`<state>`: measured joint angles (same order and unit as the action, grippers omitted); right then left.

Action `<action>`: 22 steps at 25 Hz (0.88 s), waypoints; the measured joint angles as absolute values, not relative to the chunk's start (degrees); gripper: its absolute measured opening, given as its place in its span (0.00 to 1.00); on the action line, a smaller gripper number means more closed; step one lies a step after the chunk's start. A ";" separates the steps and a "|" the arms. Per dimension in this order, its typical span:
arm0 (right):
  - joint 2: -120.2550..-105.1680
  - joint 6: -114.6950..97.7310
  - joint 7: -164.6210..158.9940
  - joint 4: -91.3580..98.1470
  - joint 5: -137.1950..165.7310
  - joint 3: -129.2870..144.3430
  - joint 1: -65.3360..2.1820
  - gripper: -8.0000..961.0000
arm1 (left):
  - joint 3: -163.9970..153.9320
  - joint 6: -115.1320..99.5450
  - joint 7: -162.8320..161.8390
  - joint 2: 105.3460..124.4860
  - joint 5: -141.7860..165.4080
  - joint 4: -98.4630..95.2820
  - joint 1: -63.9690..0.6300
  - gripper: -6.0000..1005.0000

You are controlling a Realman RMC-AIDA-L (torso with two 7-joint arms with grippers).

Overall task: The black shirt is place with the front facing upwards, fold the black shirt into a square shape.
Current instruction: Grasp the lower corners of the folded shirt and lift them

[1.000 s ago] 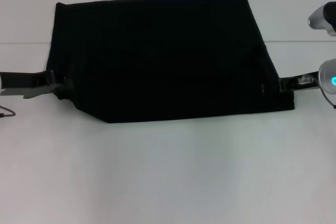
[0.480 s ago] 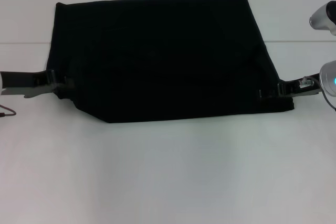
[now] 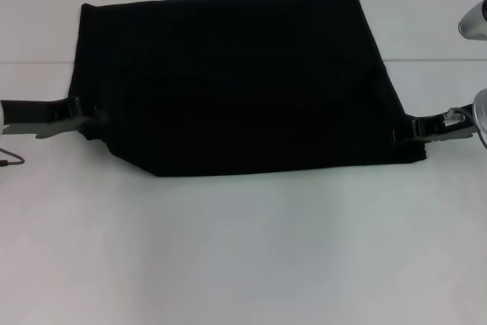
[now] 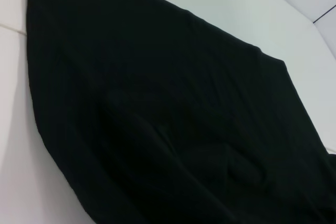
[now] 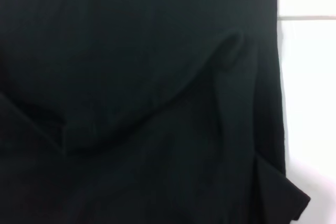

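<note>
The black shirt [image 3: 236,81] lies folded into a wide black panel on the white table [image 3: 243,249]. No lettering or label shows. My left gripper [image 3: 93,117] comes in from the left and meets the shirt's left edge near its front corner. My right gripper [image 3: 397,135] comes in from the right and sits at the shirt's front right corner. The left wrist view shows only black cloth [image 4: 157,103] with creases and white table beside it. The right wrist view shows black cloth [image 5: 131,103] with a folded ridge and a turned-up corner.
A seam line [image 3: 434,60] crosses the white table behind the grippers. A thin cable [image 3: 11,161] lies at the table's left edge. Part of the right arm's silver housing [image 3: 473,24] shows at the far right.
My right gripper reached further onto the shirt's right corner half a second ago and has since drawn back to the right. My left gripper has stayed in place. The shirt has kept its shape.
</note>
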<state>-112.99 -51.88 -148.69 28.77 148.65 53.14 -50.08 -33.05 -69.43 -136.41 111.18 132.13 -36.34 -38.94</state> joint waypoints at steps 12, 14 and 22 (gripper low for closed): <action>-113.05 -51.67 -148.71 27.83 149.94 53.41 -50.27 0.38 | -33.05 -69.57 -136.41 111.18 131.59 -36.29 -39.03 0.08; -113.04 -51.65 -148.71 27.81 149.97 53.38 -50.27 0.31 | -33.04 -69.58 -136.41 111.20 131.57 -36.30 -39.03 0.08; -112.82 -52.06 -148.80 28.03 149.52 52.27 -49.90 0.09 | -33.04 -69.51 -136.41 111.27 131.57 -36.21 -39.03 0.08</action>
<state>-112.82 -52.06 -148.80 28.03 149.52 52.27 -49.90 -33.04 -69.51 -136.41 111.27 131.57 -36.21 -39.03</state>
